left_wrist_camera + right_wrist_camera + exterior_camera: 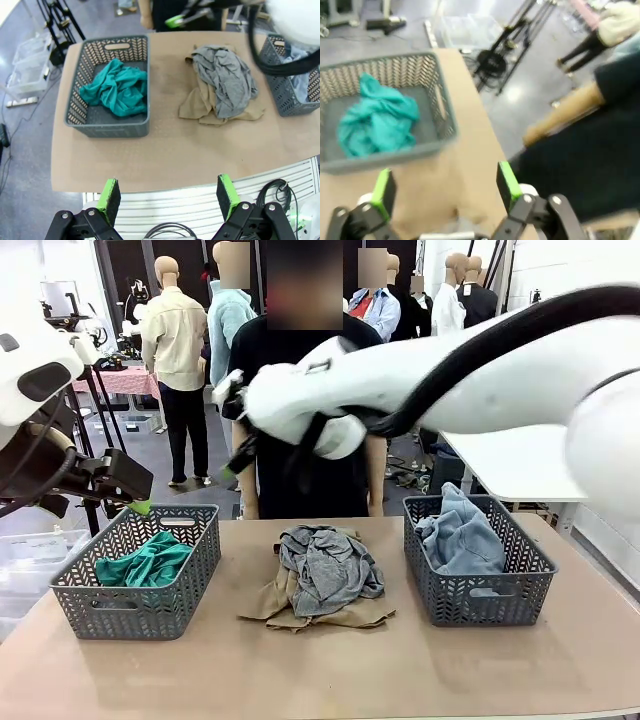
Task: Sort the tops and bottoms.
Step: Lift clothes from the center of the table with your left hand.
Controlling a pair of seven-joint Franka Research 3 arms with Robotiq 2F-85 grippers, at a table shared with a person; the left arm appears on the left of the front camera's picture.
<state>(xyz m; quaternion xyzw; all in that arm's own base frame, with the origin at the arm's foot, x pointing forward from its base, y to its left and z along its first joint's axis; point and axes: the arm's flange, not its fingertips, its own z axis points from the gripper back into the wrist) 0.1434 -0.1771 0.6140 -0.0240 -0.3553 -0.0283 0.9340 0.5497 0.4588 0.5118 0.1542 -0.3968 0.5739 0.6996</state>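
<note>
Status: I judge the sort about half done. The teal top (148, 560) lies in the left basket (140, 612), and the denim bottoms (462, 535) lie in the right basket (480, 602). Two tops are not yet sorted: the grey top (328, 565) lies crumpled on the khaki top (272, 606), both on the table (320, 670) between the baskets. My left fingers (109, 199) are spread and empty, high over the near edge. My right fingers (506, 181) are spread and empty, raised near the person. Left to do, by my estimate: move the grey top and the khaki top to the left basket.
</note>
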